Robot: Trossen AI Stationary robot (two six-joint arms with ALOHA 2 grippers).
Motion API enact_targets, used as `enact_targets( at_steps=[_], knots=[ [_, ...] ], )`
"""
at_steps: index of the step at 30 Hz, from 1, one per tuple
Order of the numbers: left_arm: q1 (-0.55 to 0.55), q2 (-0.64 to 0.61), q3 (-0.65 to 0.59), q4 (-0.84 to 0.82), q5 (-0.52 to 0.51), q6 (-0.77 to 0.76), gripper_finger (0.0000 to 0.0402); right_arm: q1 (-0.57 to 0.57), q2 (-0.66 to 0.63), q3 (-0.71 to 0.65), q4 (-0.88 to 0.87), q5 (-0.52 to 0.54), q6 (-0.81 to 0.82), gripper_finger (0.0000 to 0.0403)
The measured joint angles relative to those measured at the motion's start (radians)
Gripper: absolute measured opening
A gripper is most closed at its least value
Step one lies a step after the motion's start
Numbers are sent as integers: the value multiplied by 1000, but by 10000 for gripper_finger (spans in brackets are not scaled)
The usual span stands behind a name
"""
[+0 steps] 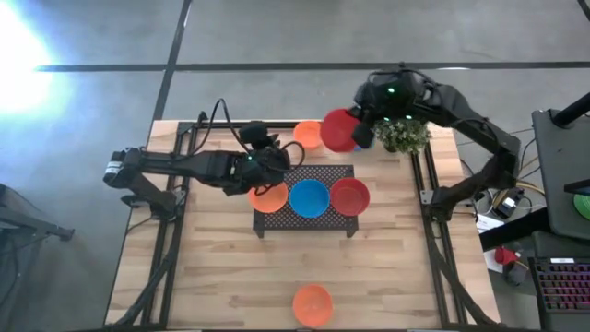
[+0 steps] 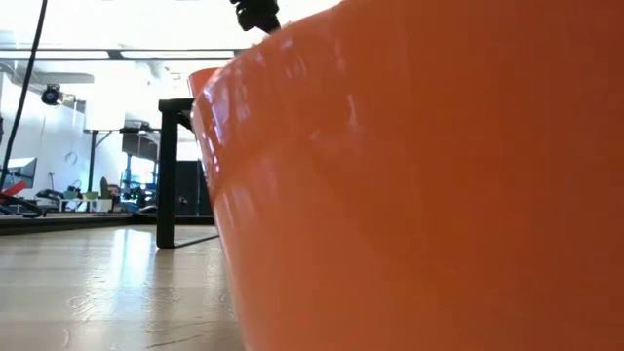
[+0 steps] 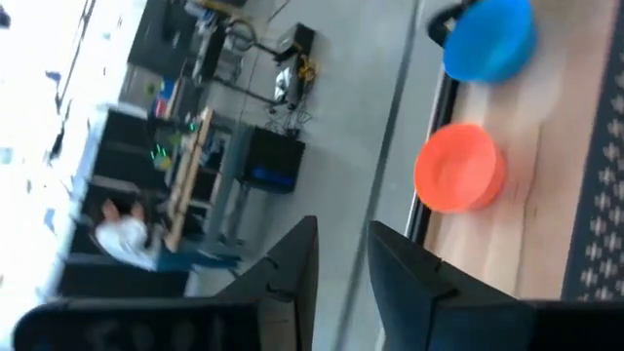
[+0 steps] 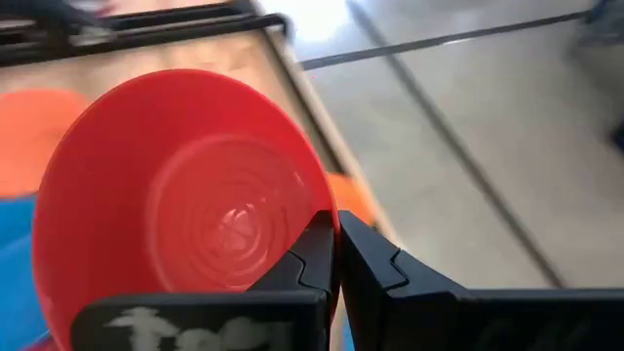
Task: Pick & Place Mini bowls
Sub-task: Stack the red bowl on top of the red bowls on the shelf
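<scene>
My right gripper (image 1: 361,129) is shut on a red mini bowl (image 1: 338,131), which is lifted above the table's far edge next to an orange bowl (image 1: 307,135). The dark mesh rack (image 1: 309,221) carries an orange bowl (image 1: 268,197), a blue bowl (image 1: 309,197) and a red bowl (image 1: 349,195). My left gripper (image 1: 281,157) hovers open over the rack's far left corner with nothing between its fingers (image 3: 292,268). Its wrist view shows an orange bowl (image 3: 458,168) standing upright and a blue bowl (image 3: 489,39) on the table. My right gripper pinches the red bowl's rim (image 4: 322,210), one finger inside the bowl and one outside. The bowl is lifted clear of the table and tipped on its side, its opening facing back toward the wrist.
A small green potted plant (image 1: 403,136) stands at the far right, beside the right arm. Another orange bowl (image 1: 312,304) sits at the table's near edge and fills most of the low view (image 2: 439,195). Bare wood lies on both sides of the rack.
</scene>
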Motion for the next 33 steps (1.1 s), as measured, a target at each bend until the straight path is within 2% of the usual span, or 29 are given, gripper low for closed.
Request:
enact_targets(
  at_steps=[6,11,17,22,29,33],
  knots=[
    [6,-30,0,10,-6,-233,92,0,-57,0,-211,-157,36,8],
    [7,-70,0,36,-7,-331,92,2,-50,-15,-308,-237,44,8],
    [7,-114,0,60,-7,-342,92,7,15,-32,-332,-254,16,8],
    [7,-152,0,71,-7,-343,92,20,61,-32,-359,-337,-8,8],
    [7,-188,0,71,-7,-343,92,75,90,-38,-372,-341,11,8],
    [7,-196,-1,71,-7,-342,92,102,88,-100,-332,-334,35,8]
  ],
)
